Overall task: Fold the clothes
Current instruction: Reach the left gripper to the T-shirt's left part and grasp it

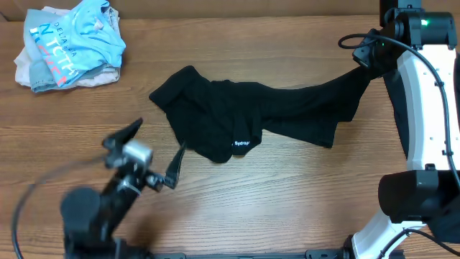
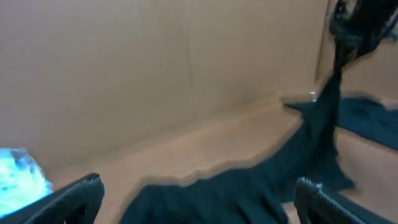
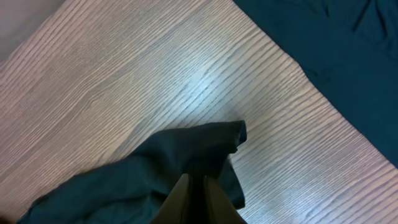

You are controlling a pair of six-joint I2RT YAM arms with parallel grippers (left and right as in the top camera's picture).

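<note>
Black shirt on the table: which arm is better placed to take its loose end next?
Probably left. The right gripper is shut on one raised end of the black shirt; the left gripper is open, close to the bunched end.

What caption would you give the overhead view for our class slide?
Right pincer holds one end of a crumpled black T-shirt stretched across the wooden table; open left pincer hovers nearby.

On table point(image 1: 287, 201): shirt point(image 1: 237, 119) centre; pile point(image 1: 68, 47) far-left.
</note>
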